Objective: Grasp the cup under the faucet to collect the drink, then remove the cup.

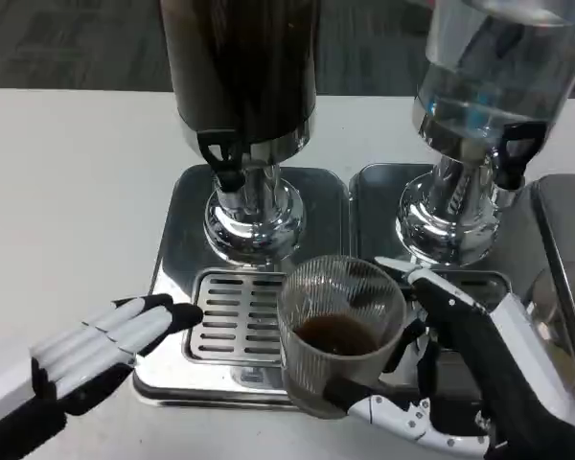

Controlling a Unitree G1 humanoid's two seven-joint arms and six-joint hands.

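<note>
A clear ribbed cup (340, 331) with a little dark drink in its bottom stands over the right end of the drip grille (232, 318). My right hand (460, 383) wraps around the cup from the right and below, gripping it. The cup sits right of and nearer than the black faucet (222, 156) of the dark drink dispenser (241, 105). My left hand (110, 340) hovers with fingers stretched out, its fingertips above the left edge of the steel drip tray (177, 249); it holds nothing.
A second dispenser (489, 105) with clear liquid stands at the right on its own steel tray (379, 206), its black tap (516, 153) above my right hand. A further steel tray edge (561, 268) runs along the far right. White table (67, 192) spreads to the left.
</note>
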